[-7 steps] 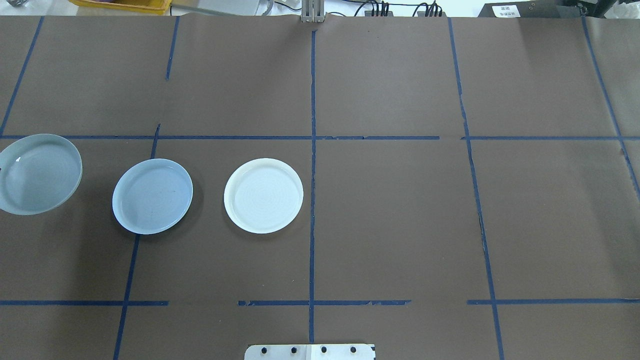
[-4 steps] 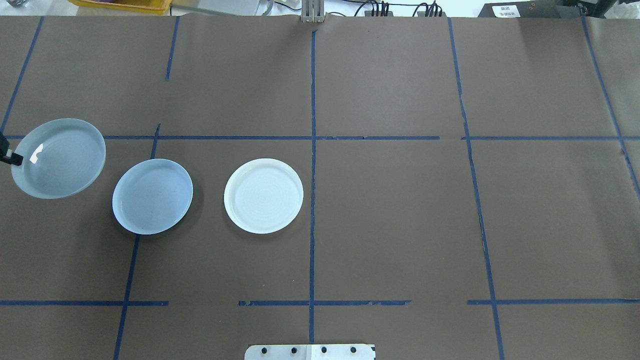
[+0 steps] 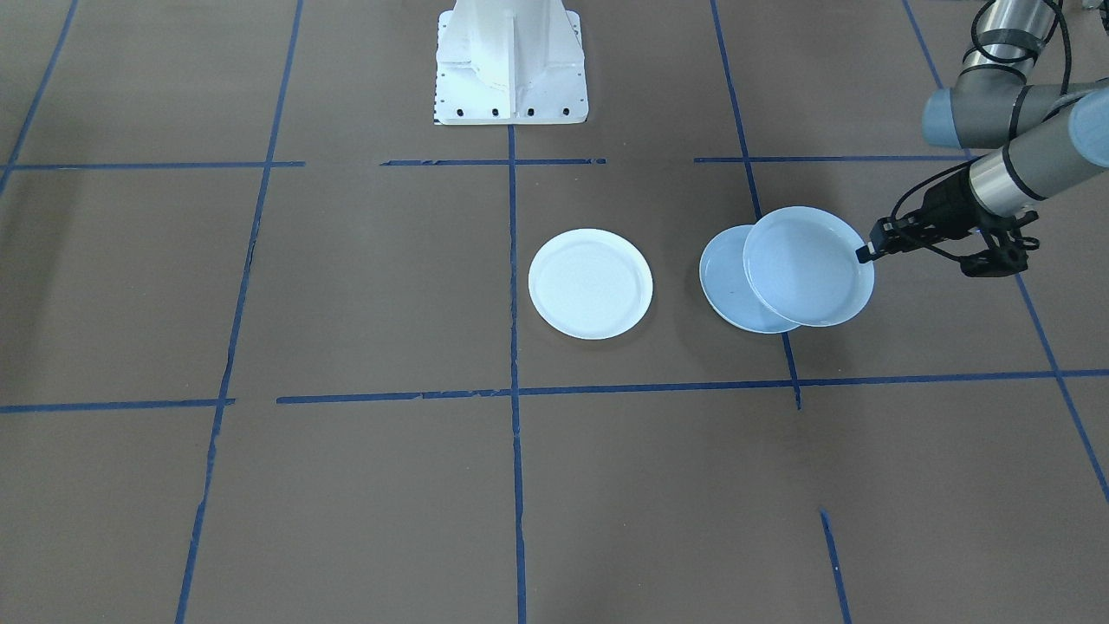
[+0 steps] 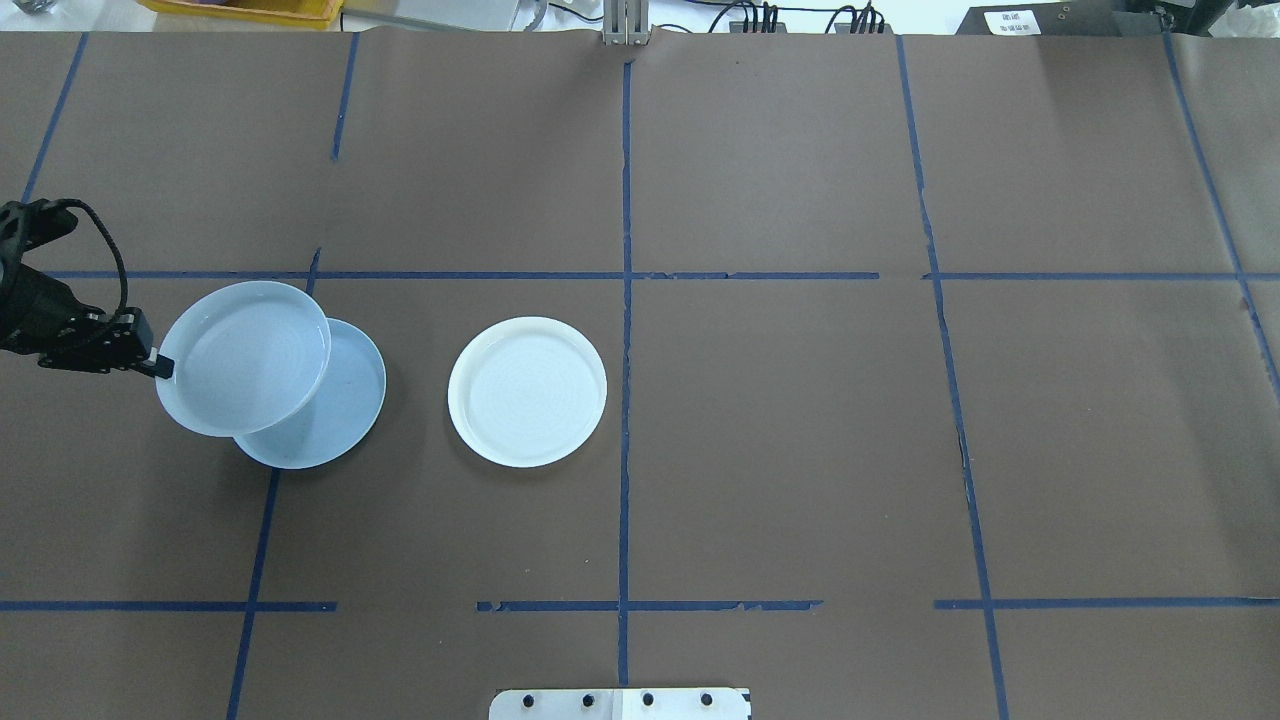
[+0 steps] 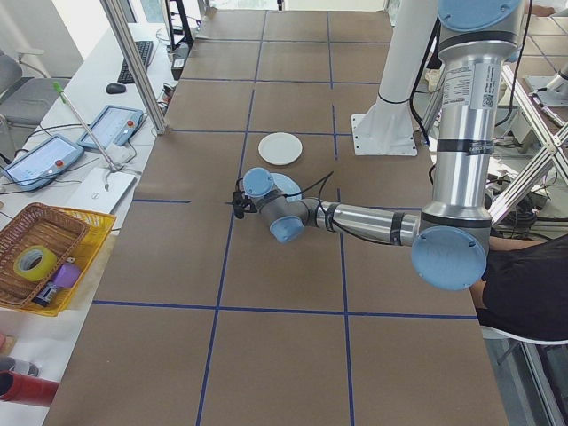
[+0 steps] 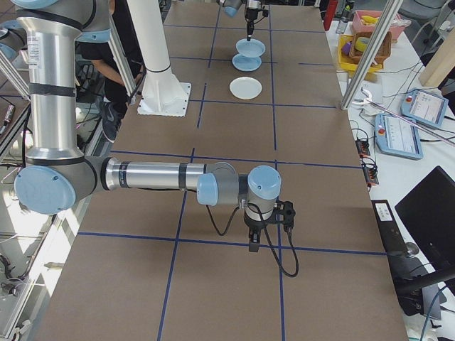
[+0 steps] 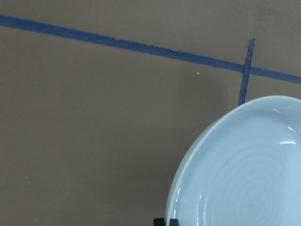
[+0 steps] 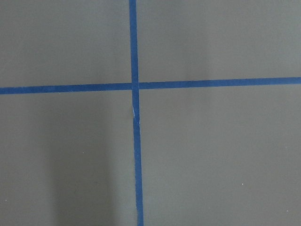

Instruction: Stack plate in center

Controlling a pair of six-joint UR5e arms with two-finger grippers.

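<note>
Left tool (image 4: 160,366) clamped on the rim of the grey-green ringed plate (image 4: 243,357), holding it raised over the brown paper surface (image 4: 800,450) and partly overlapping the pale blue plate (image 4: 340,415) that lies flat below it; the carried plate sits offset toward the robot's left and the far side, so a crescent of the blue one shows at its near right. In the front-facing view the same overlap reads clearly: held plate (image 3: 808,266) above, blue plate (image 3: 726,286) beneath, left tool (image 3: 866,254) at the held plate's outer rim. Wrist camera on the left arm shows concentric rings in the held plate (image 7: 244,174) and a fingertip (image 7: 166,221) at its edge. White plate (image 4: 527,391) rests alone, well apart to the right of the pair, just left of the centre tape line. Right tool (image 6: 254,245) hangs well above a tape crossing, near end of the surface, far from all plates; cannot tell whether its fingers are apart or together
</note>
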